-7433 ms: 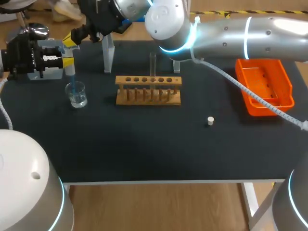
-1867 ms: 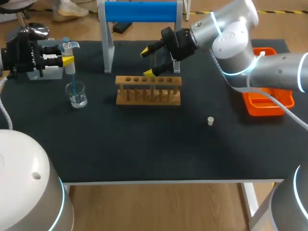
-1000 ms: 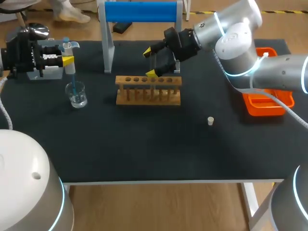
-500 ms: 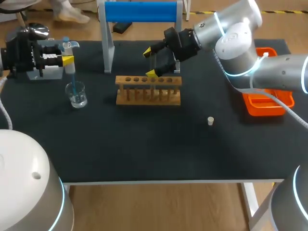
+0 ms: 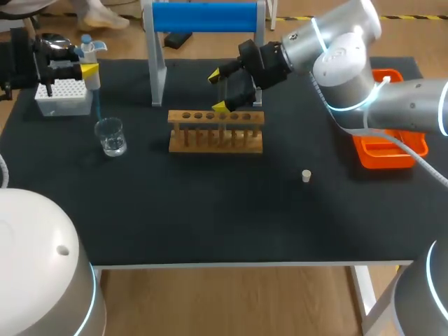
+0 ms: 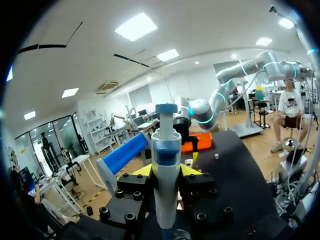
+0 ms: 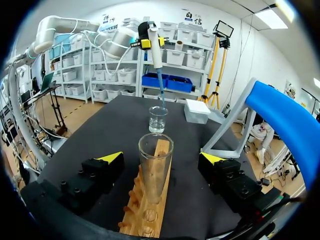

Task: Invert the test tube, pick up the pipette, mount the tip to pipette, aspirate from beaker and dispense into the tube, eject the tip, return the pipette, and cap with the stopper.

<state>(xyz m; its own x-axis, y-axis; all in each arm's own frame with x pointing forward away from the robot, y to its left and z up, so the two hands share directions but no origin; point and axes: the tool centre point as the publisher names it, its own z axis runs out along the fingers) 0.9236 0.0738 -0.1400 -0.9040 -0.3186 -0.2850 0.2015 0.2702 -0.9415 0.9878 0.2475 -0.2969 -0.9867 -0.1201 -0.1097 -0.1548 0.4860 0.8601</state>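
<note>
My left gripper (image 5: 85,64) is shut on the white and blue pipette (image 5: 89,50), which it holds upright at the table's far left. The pipette's thin blue tip (image 5: 98,105) hangs over the mouth of the glass beaker (image 5: 110,136). In the left wrist view the pipette (image 6: 165,185) stands between the yellow fingers (image 6: 142,171). My right gripper (image 5: 218,91) is open around the clear test tube (image 5: 222,89), which stands upright in the wooden rack (image 5: 215,133). Seen from the right wrist, the test tube (image 7: 154,167) is between the fingers (image 7: 107,157) with a gap on both sides. The white stopper (image 5: 306,176) lies right of the rack.
A white tip box (image 5: 63,94) sits at the far left, behind the beaker. A blue-topped stand (image 5: 203,17) rises behind the rack. An orange bin (image 5: 383,129) is at the right edge. The near half of the black table (image 5: 210,217) holds only the stopper.
My left arm has lifted the pipette up and back, so its tip has risen out of the beaker and the tip box shows. The right arm has come down to the rack and its gripper has opened.
</note>
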